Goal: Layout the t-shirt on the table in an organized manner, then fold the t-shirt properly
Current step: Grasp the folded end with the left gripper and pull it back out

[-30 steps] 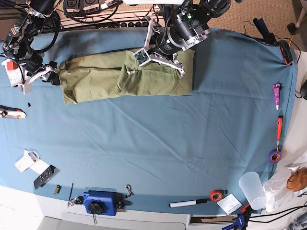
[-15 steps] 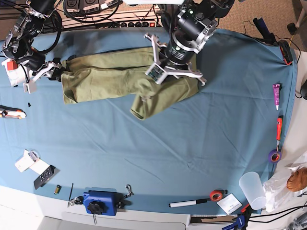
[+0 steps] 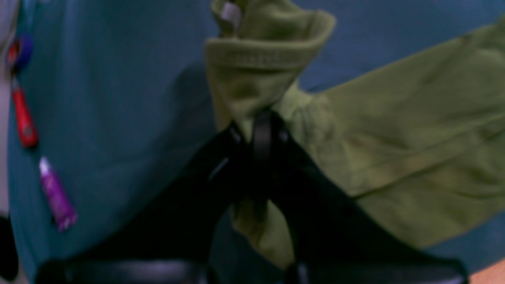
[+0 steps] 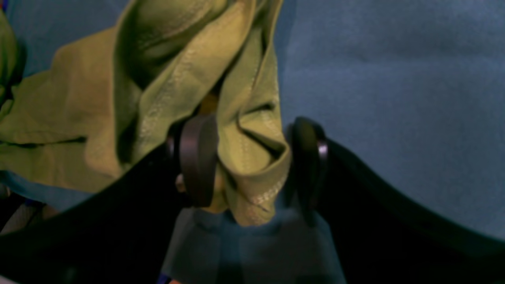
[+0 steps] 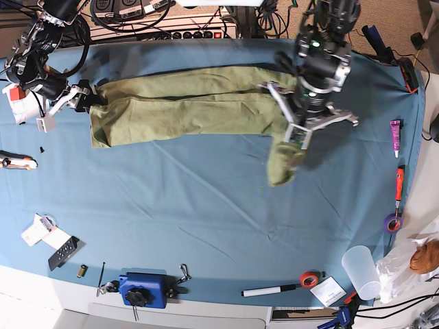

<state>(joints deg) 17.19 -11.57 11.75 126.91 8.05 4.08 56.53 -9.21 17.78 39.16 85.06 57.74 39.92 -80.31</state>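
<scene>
Bare table (image 5: 206, 226) below t-shirt (image 5: 185, 106); clutter along edges.

Left arm reaching in from the far edge toward the right-centre of the scene, wrist bent downward. Left gripper (image 3: 258, 130) with jaws pressed together, pinching a fold of the t-shirt (image 3: 394, 134); seen in the base view at (image 5: 300, 133), with cloth hanging below it. Right arm folded at the far left corner, forearm angled toward the near right. Right gripper (image 4: 250, 165) with jaws parted, a bunched hem of the t-shirt sitting between the two pads (image 4: 197, 157); seen in the base view at (image 5: 79, 98).
</scene>
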